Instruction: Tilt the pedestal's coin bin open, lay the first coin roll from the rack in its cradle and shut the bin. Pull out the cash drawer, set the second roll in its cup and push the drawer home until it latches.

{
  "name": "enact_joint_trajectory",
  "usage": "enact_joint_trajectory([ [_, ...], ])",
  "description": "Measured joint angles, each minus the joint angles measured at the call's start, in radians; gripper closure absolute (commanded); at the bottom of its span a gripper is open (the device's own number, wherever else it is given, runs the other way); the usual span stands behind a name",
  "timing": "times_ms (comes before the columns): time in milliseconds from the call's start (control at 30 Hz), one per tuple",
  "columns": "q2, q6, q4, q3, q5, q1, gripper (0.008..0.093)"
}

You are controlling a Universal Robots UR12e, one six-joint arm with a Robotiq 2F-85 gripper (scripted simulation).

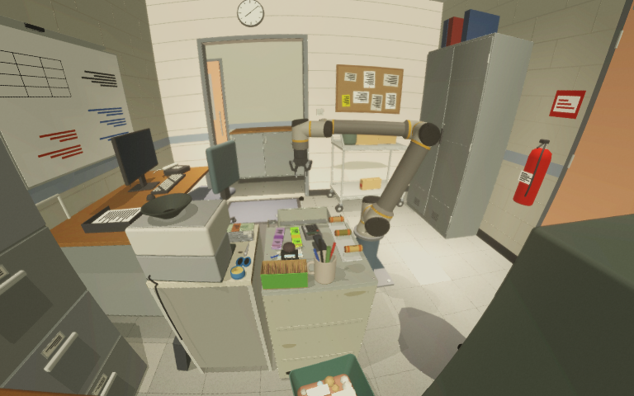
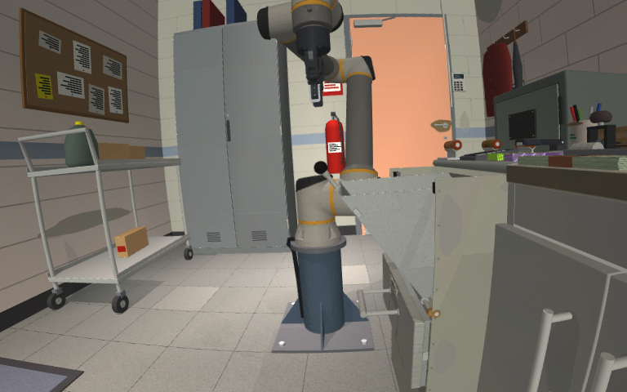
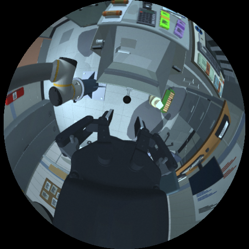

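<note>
The pedestal's coin bin [image 2: 393,222] is tilted open on the pedestal's far side, its grey wedge leaning outward with a black-knobbed lever [image 2: 320,167] at its upper corner [image 3: 126,99]. Orange coin rolls [image 1: 342,232] lie in the rack on the right of the pedestal top [image 3: 111,13]. The cash drawer [image 2: 407,319] with its bar handle [image 2: 370,303] sits below the bin. My gripper [image 1: 300,172] [image 2: 316,99] [image 3: 123,120] hangs high above the bin's knob, pointing down, open and empty.
The grey steel cabinet [image 1: 467,135] stands behind the arm, with a wheeled cart [image 2: 101,212] by the wall. The pedestal top carries a calculator [image 3: 146,16], a pen cup [image 1: 324,268] and a green card box [image 1: 284,273]. A printer [image 1: 180,238] stands left.
</note>
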Motion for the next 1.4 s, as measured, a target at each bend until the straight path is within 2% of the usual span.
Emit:
enact_joint_trajectory([
  [167, 0.000, 0.095, 0.000, -0.001, 0.000, 0.000, 0.0464],
  [367, 0.000, 0.292, 0.000, -0.001, 0.000, 0.000, 0.0464],
  [1067, 0.000, 1.257, 0.001, -0.002, 0.000, 0.000, 0.0464],
  [1400, 0.000, 1.494, 0.001, -0.002, 0.000, 0.000, 0.0464],
])
